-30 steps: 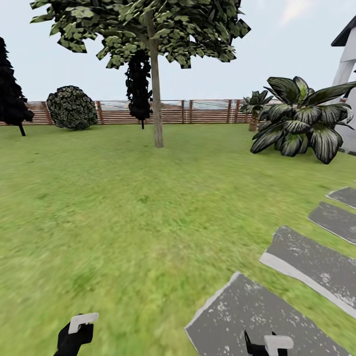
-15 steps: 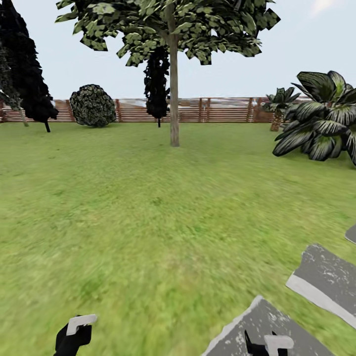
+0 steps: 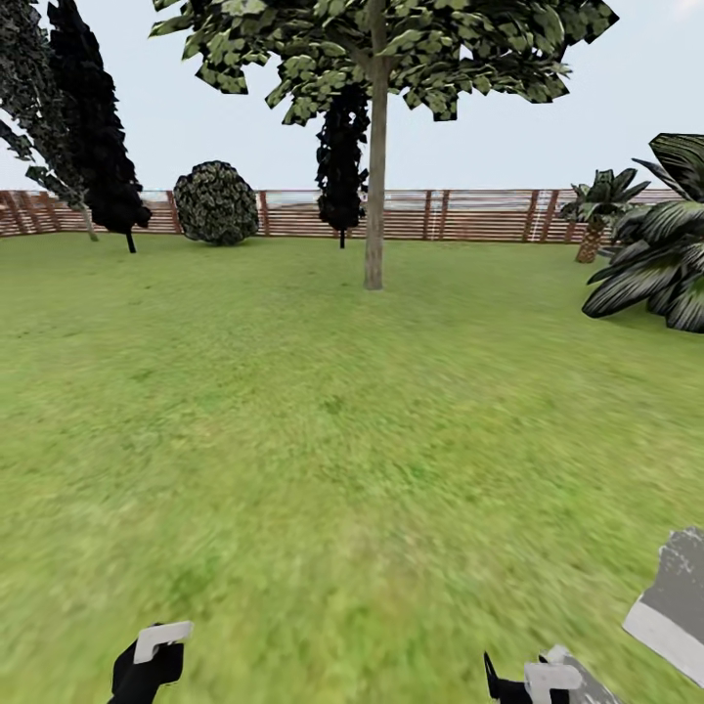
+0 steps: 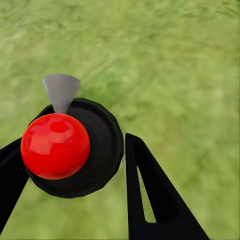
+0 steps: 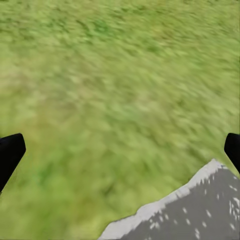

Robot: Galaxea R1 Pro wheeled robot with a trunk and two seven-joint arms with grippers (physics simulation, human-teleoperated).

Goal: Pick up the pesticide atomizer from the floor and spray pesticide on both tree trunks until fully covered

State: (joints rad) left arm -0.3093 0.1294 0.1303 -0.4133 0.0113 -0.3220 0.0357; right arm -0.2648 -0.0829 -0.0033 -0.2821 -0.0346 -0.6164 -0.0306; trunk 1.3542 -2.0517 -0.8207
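A grey paving slab point(image 3: 675, 606) lies just beside the right end effector point(image 3: 533, 680), on its outer side. Far ahead of both end effectors stand a round bush point(image 3: 216, 202), a black cone-shaped tree point(image 3: 101, 137) and a broad-leaved plant point(image 3: 660, 249).

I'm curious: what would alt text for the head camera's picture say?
A wide grass lawn stretches to a brown slatted fence, with one tall grey-trunked tree ahead. Both grippers' tips, left and right, peek in below.

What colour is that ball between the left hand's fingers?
Glossy red ball, set in a black round piece; the left wrist view shows it best.
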